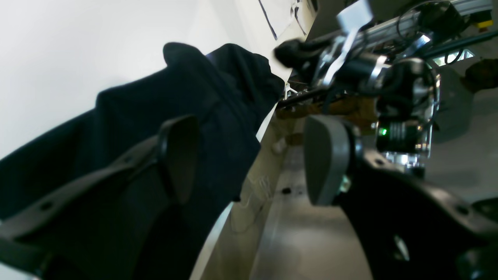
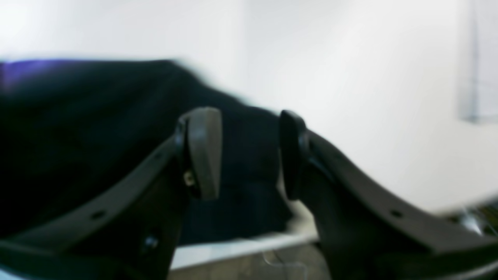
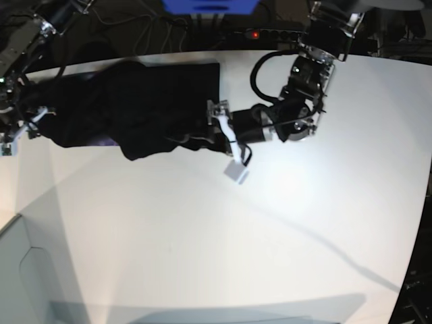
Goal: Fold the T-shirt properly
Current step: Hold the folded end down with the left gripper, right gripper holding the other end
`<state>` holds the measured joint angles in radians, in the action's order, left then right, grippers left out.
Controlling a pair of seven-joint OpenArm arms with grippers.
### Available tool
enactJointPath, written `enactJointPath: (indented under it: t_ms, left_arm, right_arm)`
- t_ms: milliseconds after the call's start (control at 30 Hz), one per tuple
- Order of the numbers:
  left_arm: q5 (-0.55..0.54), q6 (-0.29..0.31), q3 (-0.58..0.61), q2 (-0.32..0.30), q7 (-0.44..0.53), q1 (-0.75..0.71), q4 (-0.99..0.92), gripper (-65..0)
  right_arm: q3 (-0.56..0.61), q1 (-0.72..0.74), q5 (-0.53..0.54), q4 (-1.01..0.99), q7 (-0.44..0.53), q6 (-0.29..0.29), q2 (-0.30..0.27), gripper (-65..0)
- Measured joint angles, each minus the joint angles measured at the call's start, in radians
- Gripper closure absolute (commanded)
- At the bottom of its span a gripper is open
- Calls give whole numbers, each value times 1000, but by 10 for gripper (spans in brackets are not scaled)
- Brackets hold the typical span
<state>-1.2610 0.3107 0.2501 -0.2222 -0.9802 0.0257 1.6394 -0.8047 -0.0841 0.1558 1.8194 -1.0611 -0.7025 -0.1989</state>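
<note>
The black T-shirt point(image 3: 142, 101) lies bunched and wrinkled across the far left of the white table point(image 3: 223, 236), with a sliver of purple at its near edge. My left gripper point(image 3: 214, 125) is at the shirt's right edge. In the left wrist view it point(image 1: 249, 159) is open, one finger over the cloth point(image 1: 128, 128), nothing between the jaws. My right gripper point(image 3: 32, 120) is at the shirt's left end. In the blurred right wrist view it point(image 2: 247, 153) is open, with black cloth point(image 2: 78, 136) behind and below the fingers.
A small white tag point(image 3: 235, 171) hangs from my left gripper. The table's left edge is close to my right arm point(image 3: 13, 74). Cables and a power strip point(image 3: 270, 30) run behind the far edge. The other arm point(image 1: 381, 81) shows in the left wrist view.
</note>
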Motion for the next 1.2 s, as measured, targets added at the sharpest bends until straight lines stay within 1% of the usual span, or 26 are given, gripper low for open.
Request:
enactJointPath:
  t_ms: [133, 233, 267, 333, 367, 433, 500, 633, 767, 800, 867, 967, 1000, 1100, 1200]
  left_arm:
    - [58, -1, -28, -10, -6, -37, 0, -412]
    - [71, 0, -26, -5, -6, -47, 0, -413]
    - [92, 0, -26, -3, -5, -50, 0, -413]
    - [118, 0, -26, -3, -6, -55, 0, -413]
    - [128, 0, -26, -3, -6, -56, 0, -413]
    - [142, 0, -26, -3, -6, -58, 0, -413]
    - [143, 0, -26, -5, -6, -58, 0, -413]
    - [142, 0, -26, -2, -6, -58, -3, -413]
    - [167, 0, -26, -2, -6, -59, -5, -413]
    - [173, 0, -26, -2, -6, -62, -5, -413]
    - [183, 0, -26, -2, -5, -71, -5, -417]
    - [214, 0, -26, -2, -7, -84, -6, -416]
    - [215, 0, -26, -2, -6, -84, -7, -416]
    - [214, 0, -28, -2, -2, -94, -7, -416]
    - [214, 0, -28, -2, -6, -104, -8, -416]
  right_arm:
    - [-58, 61, 9, -132, -7, 0, -92, -256]
    - [-73, 96, 9, -258, 0, 0, -167, -259]
    - [-76, 101, 12, -302, 0, 0, -188, -269]
    - [-91, 103, 61, -385, -5, 0, -217, -285]
    - [-92, 99, 106, -425, -12, 0, -235, -285]
    - [-92, 95, 161, -490, -7, 0, -266, -287]
    - [-92, 92, 194, -544, 0, 0, -290, -287]
    - [-84, 67, 287, -629, -6, 0, -310, -288]
    - [-87, 56, 354, -646, -12, 0, -308, -291]
    - [-87, 56, 374, -646, -25, 0, -308, -302]
    - [-87, 52, 403, -646, -97, 0, -307, -341]
    - [-90, 41, 445, -649, -144, 0, -308, -425]
    - [-91, 42, 468, -649, -148, 0, -308, -444]
    - [-91, 46, 543, -648, -156, 0, -311, -448]
    - [-91, 47, 604, -648, -192, 0, -311, -449]
